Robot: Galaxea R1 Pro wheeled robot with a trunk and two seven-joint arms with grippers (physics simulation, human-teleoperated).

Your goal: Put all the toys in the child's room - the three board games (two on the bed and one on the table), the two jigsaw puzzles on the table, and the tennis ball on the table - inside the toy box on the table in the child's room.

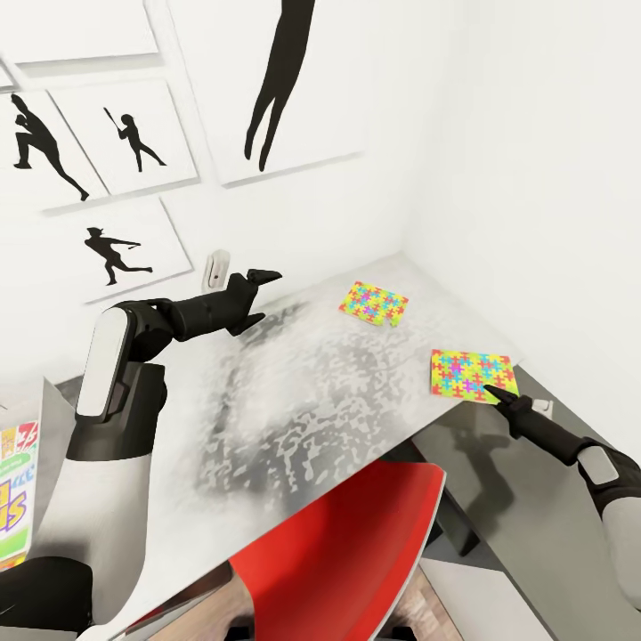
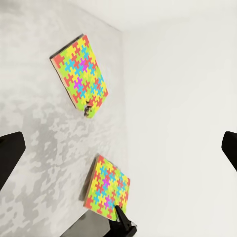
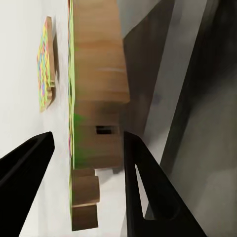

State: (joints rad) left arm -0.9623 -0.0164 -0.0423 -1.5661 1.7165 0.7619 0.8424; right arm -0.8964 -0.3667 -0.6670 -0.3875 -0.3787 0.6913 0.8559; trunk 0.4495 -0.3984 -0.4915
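Right gripper [image 1: 499, 393] is at the near puzzle [image 1: 470, 375], which overhangs the bench [image 1: 294, 401] edge at the right corner. In the right wrist view the fingers are apart and straddle the puzzle's edge, one above the top face, one under the brown underside; not clamped yet. Far puzzle [image 1: 374, 304] lies flat further back near the wall, well apart from the near one.

Left gripper [image 1: 258, 278] hovers over the bench back-left, fingers apart, empty.

My read of the step: pinch the near puzzle by its overhanging edge. To do it well:
- push in deeper before closing, the piece is thin and a tip-only grip will likely let it droop or twist
- keep the fingers level with the slab so the lower one doesn't catch the bench edge
- lift straight up, then swing

Room: wall is close behind and to the right of both puzzles, so retreat toward the robot. Red chair [image 1: 347, 543] sits under the near bench edge, keep the elbow above it. Middle of the bench is open. Can't tell where the toy box is, so the carry route can't be judged
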